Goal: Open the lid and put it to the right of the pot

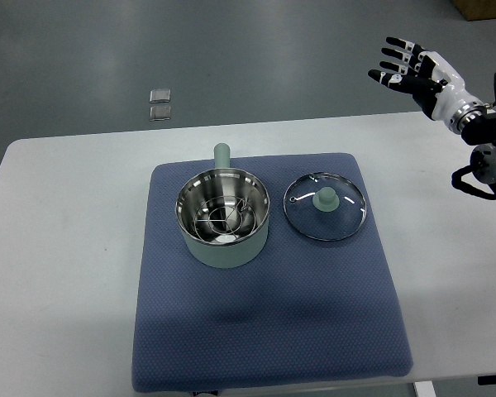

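- Already the lid (pixel 324 206) lies flat on the blue mat (pixel 264 331), just beside the pot (pixel 223 217) on its right side, with the knob (pixel 325 198) pointing up. The pot is open, and a wire rack (pixel 223 218) can be seen inside it. So I judge the task to be nearly finished.
- The right robot hand (pixel 407 66) is high up near the right edge, well apart from the lid. Its fingers (pixel 395 55) are spread wide and it holds nothing. The left robot hand does not show.
- The main risk now is a needless return. If the hand came down again toward the lid, the spread fingers could push the rim, and the glass lid could slide over the mat toward the pot and knock its wall.
- The lid sits close to the pot, with only a small gap between them. A bump against the pot handle (pixel 221 154) or the pot body could turn the pot into the lid.
- The mat looks soft and somewhat uneven, so the lid may not rest fully level. I cannot tell this surely from above. A shake of the bench (pixel 58 248) could make it rock a little.
- The arm (pixel 488 141) hangs over the right edge of the bench. If it were lowered carelessly, the wrist could strike the bench top.
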Available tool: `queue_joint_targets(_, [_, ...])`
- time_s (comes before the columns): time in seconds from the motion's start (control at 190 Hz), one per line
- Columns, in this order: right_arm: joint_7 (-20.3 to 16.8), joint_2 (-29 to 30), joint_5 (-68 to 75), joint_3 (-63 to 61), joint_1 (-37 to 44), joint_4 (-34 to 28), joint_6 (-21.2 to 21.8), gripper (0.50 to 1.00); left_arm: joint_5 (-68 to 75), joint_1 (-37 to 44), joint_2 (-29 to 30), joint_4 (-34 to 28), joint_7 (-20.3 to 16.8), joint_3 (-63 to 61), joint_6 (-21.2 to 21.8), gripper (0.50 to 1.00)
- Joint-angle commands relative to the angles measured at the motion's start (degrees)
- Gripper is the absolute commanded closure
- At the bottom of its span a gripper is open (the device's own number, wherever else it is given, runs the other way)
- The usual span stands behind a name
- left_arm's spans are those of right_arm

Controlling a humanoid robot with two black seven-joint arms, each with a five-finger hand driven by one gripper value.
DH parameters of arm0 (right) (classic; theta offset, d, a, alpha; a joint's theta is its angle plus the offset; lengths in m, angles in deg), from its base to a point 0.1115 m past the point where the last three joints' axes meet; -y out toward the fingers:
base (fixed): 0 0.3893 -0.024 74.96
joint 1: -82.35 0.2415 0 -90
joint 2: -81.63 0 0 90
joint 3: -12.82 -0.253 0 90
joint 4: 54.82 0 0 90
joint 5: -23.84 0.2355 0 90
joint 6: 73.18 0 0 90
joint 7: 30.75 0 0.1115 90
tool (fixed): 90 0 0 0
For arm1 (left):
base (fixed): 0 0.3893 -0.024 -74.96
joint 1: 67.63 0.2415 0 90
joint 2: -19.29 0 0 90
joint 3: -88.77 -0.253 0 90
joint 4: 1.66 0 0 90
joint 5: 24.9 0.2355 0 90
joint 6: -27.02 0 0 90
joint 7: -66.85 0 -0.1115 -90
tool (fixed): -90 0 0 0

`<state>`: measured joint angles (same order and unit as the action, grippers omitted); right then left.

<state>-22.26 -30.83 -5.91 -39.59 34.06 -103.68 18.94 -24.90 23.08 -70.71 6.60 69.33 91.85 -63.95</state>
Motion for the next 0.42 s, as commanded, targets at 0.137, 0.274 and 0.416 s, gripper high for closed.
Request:
queue_joint_targets(0.137, [-0.05, 7.60, -3.64, -14.74, -9.80, -0.01, 0.17, 0.570, 0.00, 0.00, 0.00, 0.00, -0.01, 0.00, 0.00, 0.500])
queue_joint_targets(0.274, [0.04, 10.42, -9.98, -20.90, -12.53, -0.28, 0.17, 0.570, 0.00, 0.00, 0.00, 0.00, -0.01, 0.00, 0.00, 0.500])
queue_joint_targets(0.416, [0.13, 12.62, -12.44, -22.57, -14.02, -0.45, -0.10, 0.570, 0.00, 0.00, 0.00, 0.00, -0.01, 0.00, 0.00, 0.500])
